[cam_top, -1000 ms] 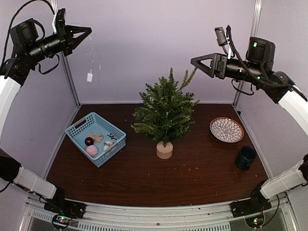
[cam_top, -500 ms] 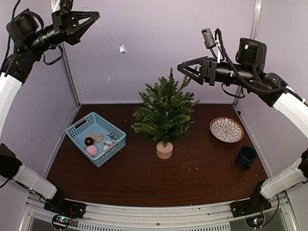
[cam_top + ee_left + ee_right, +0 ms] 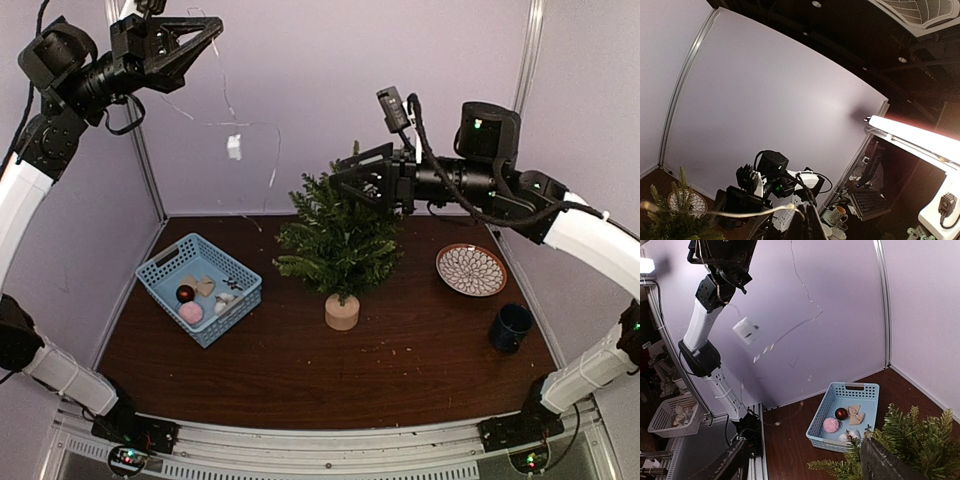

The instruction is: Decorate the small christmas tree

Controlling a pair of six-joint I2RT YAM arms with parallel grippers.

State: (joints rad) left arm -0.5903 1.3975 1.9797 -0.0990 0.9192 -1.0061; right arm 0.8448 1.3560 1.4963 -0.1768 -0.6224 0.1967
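Observation:
The small christmas tree stands mid-table on its round wooden base. It also shows in the right wrist view and at the bottom left of the left wrist view. My left gripper is high at the back left, shut on a thin light string. A small white box dangles from the string, also seen in the right wrist view. In the left wrist view the left gripper pinches the pale strand. My right gripper is open and empty at the tree's top, and shows open in its own view.
A blue basket at the left holds a dark red ball, a pink pompom, a beige bow and white pieces; its wall shows in the right wrist view. A patterned plate and a dark mug stand at the right.
My right gripper has moved left and down to the tree's top. My left gripper has shifted right. The string's white box has swung right, then dropped lower.

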